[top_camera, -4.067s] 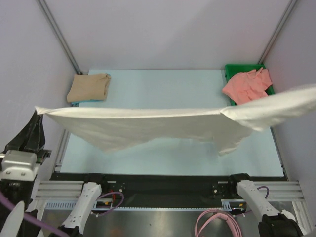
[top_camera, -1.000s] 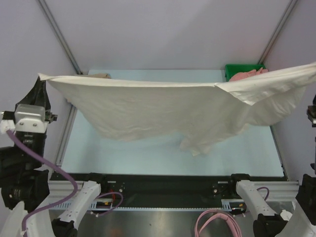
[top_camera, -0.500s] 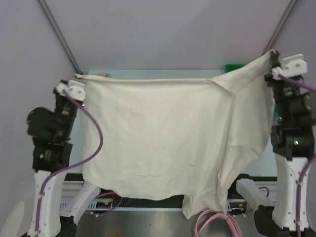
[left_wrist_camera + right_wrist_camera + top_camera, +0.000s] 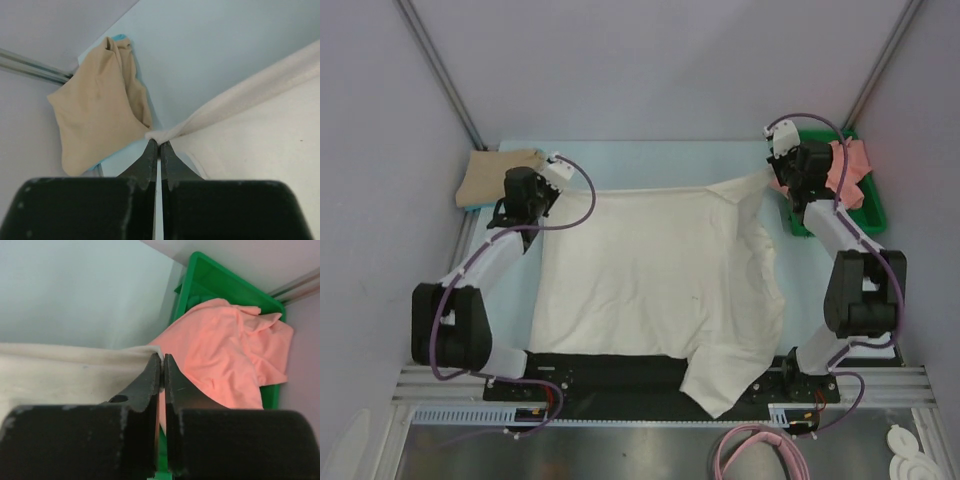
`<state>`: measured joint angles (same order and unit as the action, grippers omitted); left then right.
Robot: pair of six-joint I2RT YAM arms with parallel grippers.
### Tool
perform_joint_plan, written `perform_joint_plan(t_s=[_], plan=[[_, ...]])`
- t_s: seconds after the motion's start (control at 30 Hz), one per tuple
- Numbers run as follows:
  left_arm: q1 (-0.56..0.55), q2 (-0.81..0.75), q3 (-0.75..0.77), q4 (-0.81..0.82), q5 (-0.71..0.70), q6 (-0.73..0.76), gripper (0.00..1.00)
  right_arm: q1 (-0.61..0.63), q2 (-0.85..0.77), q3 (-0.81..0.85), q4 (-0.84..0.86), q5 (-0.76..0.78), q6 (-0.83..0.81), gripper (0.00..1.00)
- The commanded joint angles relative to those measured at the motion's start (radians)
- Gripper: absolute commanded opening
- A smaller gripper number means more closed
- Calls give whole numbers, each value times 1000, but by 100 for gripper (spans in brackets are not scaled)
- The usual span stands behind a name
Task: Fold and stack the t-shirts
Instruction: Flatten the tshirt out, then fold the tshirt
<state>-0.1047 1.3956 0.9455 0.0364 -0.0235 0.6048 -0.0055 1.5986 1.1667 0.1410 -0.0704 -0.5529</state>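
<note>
The black two-finger left gripper point(image 4: 159, 143) has its jaws pressed together on a corner of the cream-white cotton t-shirt point(image 4: 260, 135) – cloth stretching right. Just beyond lies the folded tan-beige t-shirt point(image 4: 97, 110) on the pale blue table point(image 4: 215, 45).

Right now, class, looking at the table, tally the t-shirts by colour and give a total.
Cream-white t-shirt: 1
Tan t-shirt: 1
Salmon-pink t-shirt: 1
Blue t-shirt: 1
Total: at least 4

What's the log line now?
left gripper: shut on cream-white t-shirt corner | right gripper: shut on opposite corner | shirt: spread on table | tan t-shirt: far-left | salmon-pink t-shirt: in green tray
</note>
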Motion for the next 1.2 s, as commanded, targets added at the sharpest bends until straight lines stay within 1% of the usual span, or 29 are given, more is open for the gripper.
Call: perform_joint_plan(t_s=[0.0,0.03,0.07,0.1,0.13,0.2,0.3,0.43,0.5,0.57,0.63,0.8,1.0,1.03,1.07,1.17], plan=[[28,120,130,174,-38,36,0,2,96,174,172,69,-12,0],[31,178,154,178,-41,36,0,2,159,209,160,69,-13,0],[33,204,203,180,-49,36,1,2,185,237,155,98,-19,0],[36,227,226,184,-52,35,0,2,214,290,151,112,-24,0],[40,250,248,187,-52,32,1,28,237,312,149,119,-28,0],[43,302,295,191,-56,30,0,35,297,371,138,127,-28,0],[46,327,309,238,-69,29,0,44,359,419,131,135,-30,0],[48,361,325,302,-133,55,0,58,457,557,98,156,-38,0],[48,373,329,338,-160,73,0,64,506,593,83,170,-36,0],[48,382,328,349,-162,81,0,73,520,599,78,176,-36,0],[48,384,320,344,-147,90,1,81,509,574,91,176,-38,0],[43,341,263,310,-101,76,0,84,416,410,135,155,-27,0],[43,194,130,281,-33,53,0,76,210,222,141,110,-10,0],[43,157,113,277,-27,47,0,78,180,165,137,106,-5,0],[43,140,78,275,-12,43,0,78,123,136,134,89,-1,0],[43,91,12,275,2,39,0,82,37,21,124,81,19,0]])
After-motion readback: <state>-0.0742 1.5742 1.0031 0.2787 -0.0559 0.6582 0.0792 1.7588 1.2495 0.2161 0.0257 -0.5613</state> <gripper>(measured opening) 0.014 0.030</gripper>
